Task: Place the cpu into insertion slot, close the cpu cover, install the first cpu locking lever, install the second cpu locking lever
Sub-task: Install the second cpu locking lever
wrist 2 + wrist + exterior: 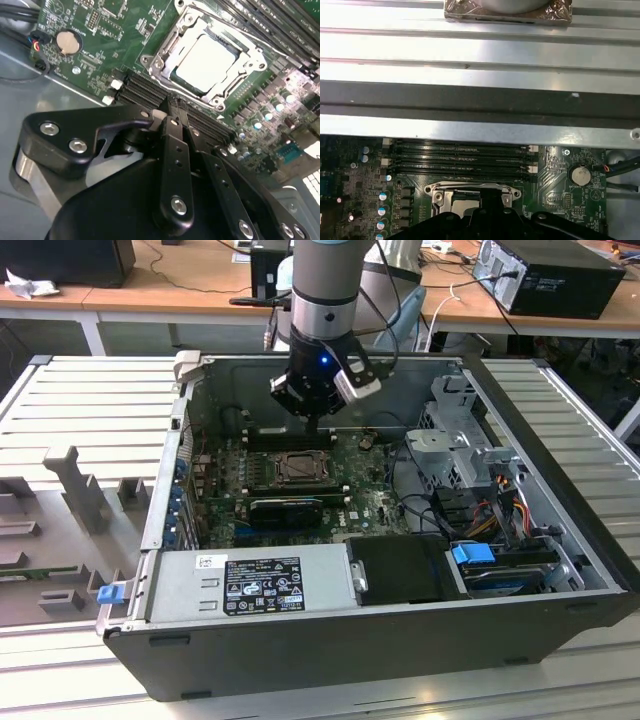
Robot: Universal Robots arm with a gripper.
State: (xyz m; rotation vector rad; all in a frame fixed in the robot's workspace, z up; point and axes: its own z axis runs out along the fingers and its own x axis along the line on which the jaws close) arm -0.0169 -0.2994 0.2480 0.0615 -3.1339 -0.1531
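Gripper (172, 117) hangs low inside the open case (560, 570), fingers pinched together, holding nothing. The cpu (206, 60) lies just ahead of and below the fingertips, seated flat in the insertion slot (175, 75). The cpu cover (237, 80) appears closed down around it, chip face showing through the opening. Memory slots (150, 92) run between the fingertips and socket. Lever state: can't tell.

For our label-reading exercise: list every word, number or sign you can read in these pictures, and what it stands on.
Black label on the power supply: print too small to read.
White sticker beside it: unreadable.
Circuit board markings: too blurred.
No text can be quoted.
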